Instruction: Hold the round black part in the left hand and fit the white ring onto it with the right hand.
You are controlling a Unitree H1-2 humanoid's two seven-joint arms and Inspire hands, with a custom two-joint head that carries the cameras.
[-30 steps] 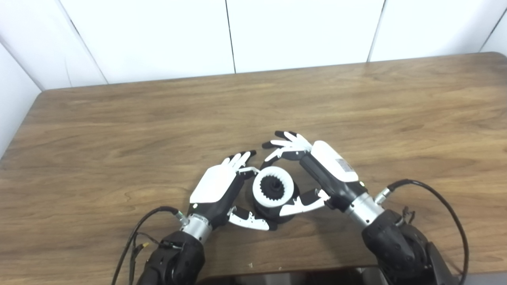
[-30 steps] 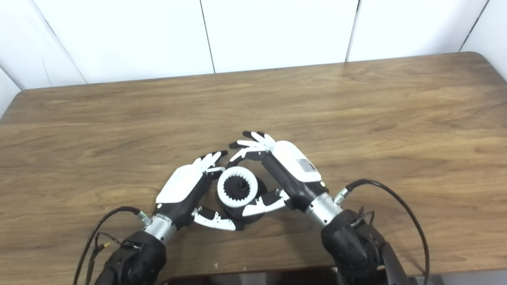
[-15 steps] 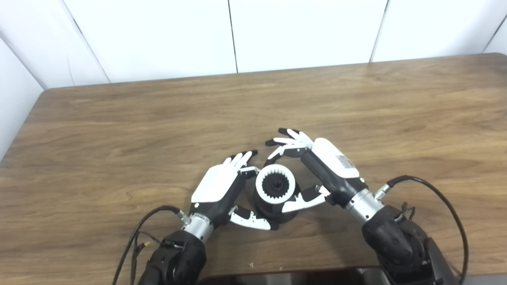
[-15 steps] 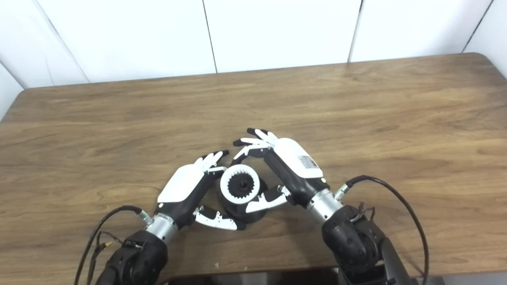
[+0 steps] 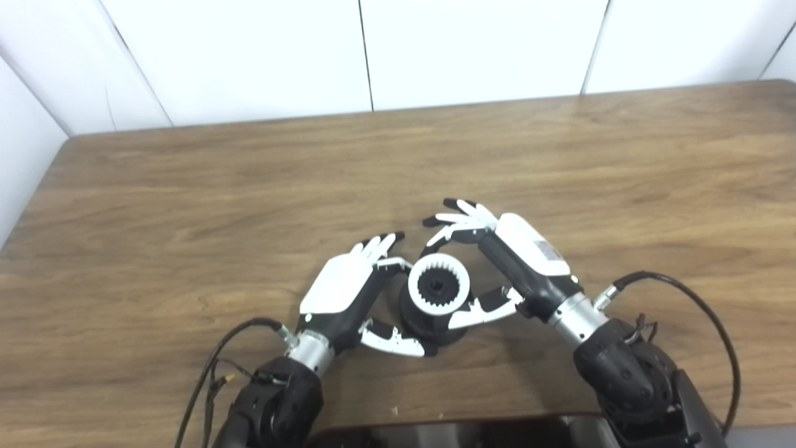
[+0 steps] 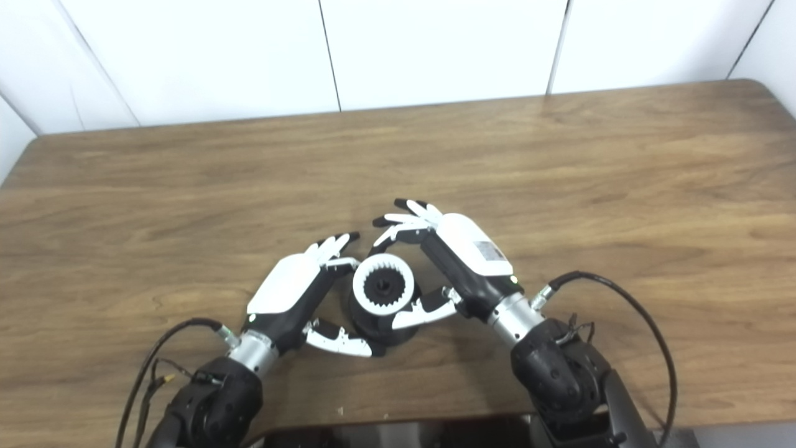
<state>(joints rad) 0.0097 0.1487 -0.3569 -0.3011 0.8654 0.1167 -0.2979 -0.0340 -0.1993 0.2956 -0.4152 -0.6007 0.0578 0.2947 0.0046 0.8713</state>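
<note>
The left hand point(image 5: 346, 291) cups the black round part point(image 5: 429, 326) steady on the bench point(image 5: 186, 205) while the right hand point(image 5: 497, 261), fingers loosely curled, seats the white toothed ring point(image 5: 438, 285) on top.

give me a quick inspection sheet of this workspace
surface: brown wooden table, small pale specks near the front edge.
job's things: round black part stands on the table; toothed white ring sits on top of it.
clutter: nothing seen.
hands: left hand cups the part's left side; right hand curls around the ring, thumb at its front. Firm contact cannot be told.
cables: black cables loop from both wrists.
surroundings: white panelled wall behind.
</note>
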